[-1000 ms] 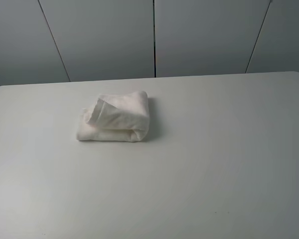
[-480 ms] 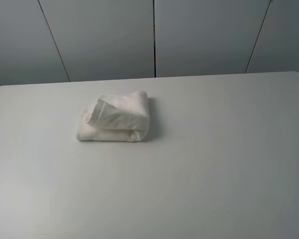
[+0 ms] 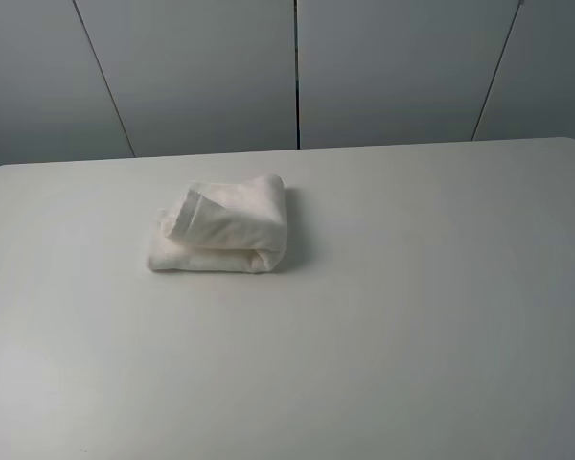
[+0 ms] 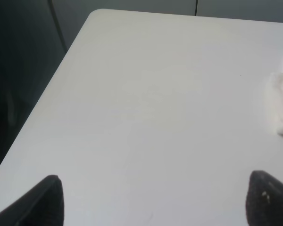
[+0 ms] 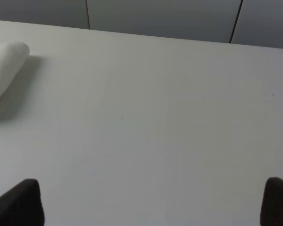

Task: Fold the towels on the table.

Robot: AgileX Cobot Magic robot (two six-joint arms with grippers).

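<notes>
Toward the far left of the desk lies the towel, already bundled into a compact, seemingly finished fold. Both tools hang back near the front edge, well apart from it: left tool and right tool spread wide, empty.

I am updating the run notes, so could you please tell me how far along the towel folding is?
Done, it seems: the towel lies on the table as a compact folded bundle, one corner flap a little loose. In hand: nothing; the left gripper and right gripper are both open, empty and away from it. Left: perhaps tidying that flap.
</notes>
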